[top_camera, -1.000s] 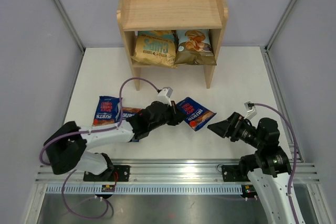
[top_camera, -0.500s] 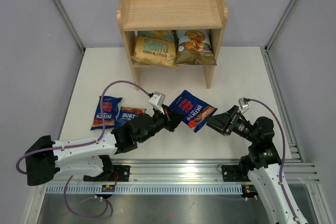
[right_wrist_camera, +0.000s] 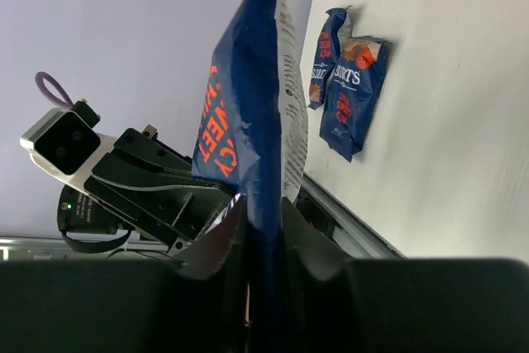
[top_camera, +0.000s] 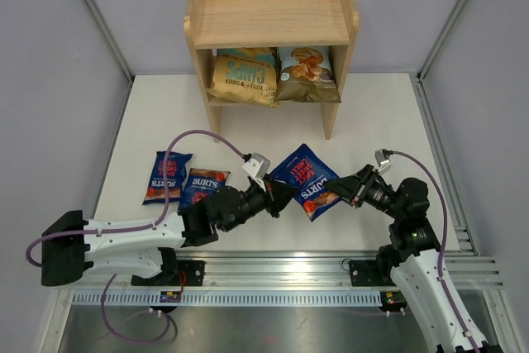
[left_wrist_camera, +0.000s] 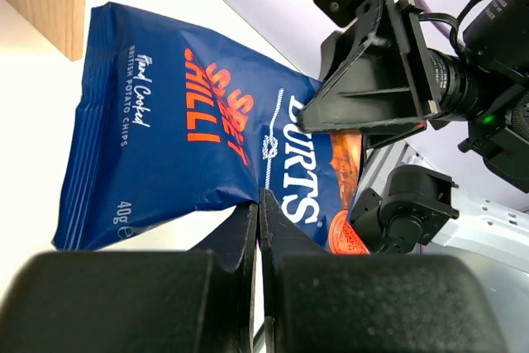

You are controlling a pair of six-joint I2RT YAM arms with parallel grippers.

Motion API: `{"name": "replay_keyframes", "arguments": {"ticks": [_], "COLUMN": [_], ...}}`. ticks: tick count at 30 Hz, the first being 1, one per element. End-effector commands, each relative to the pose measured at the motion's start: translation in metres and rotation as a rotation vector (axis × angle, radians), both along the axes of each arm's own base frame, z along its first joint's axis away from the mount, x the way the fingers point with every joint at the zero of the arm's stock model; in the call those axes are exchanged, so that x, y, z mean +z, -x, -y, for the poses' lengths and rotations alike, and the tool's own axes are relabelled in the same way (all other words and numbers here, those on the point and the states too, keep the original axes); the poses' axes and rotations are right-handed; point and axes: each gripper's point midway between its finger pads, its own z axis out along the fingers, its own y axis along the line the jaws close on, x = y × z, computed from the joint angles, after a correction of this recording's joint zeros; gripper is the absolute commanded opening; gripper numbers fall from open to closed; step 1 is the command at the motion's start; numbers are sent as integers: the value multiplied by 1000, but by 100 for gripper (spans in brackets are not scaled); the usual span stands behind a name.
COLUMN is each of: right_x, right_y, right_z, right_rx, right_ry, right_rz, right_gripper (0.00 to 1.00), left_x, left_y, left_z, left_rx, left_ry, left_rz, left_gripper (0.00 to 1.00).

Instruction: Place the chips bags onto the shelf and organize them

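Observation:
A dark-blue Burts chips bag [top_camera: 308, 178] hangs above the table between both arms. My left gripper [top_camera: 281, 193] is shut on its left edge, and the pinch shows in the left wrist view [left_wrist_camera: 258, 197] under the bag [left_wrist_camera: 182, 130]. My right gripper [top_camera: 344, 192] is shut on the opposite edge, with the bag [right_wrist_camera: 248, 97] rising edge-on from its jaws [right_wrist_camera: 263, 204]. Two more Burts bags [top_camera: 169, 175] [top_camera: 203, 186] lie flat on the table at the left. The wooden shelf [top_camera: 273, 18] stands at the back, its top tier bare.
On the shelf's lower tier stand a large tan-and-teal bag [top_camera: 242, 77] and a light-blue-and-brown cassava bag [top_camera: 306, 73]. Metal frame posts border the white table on both sides. An aluminium rail [top_camera: 281, 274] runs along the near edge by the arm bases.
The left arm lifted the Burts bag and turned it. The right gripper moved in from the right and closed on the bag's other edge.

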Motion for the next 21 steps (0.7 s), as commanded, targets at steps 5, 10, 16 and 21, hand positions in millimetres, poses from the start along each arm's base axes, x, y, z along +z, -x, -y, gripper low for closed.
{"name": "replay_keyframes", "arguments": {"ticks": [5, 10, 16, 21], "right_x": [42, 56, 84, 120], "right_y": [-2, -12, -21, -33], "right_z": [2, 3, 1, -1], "right_rx": [-14, -26, -23, -20], "right_ry": [31, 66, 87, 101], "right_rz": [201, 251, 304, 345], "right_gripper": [17, 10, 8, 8], "left_x": [41, 25, -7, -28], "left_y": [-18, -32, -50, -53], "left_z": [-14, -53, -128, -164], "left_rx": [124, 270, 495, 553], "left_ry": [46, -36, -139, -295], "left_rz": [60, 17, -140, -254], "left_gripper": [21, 45, 62, 84]}}
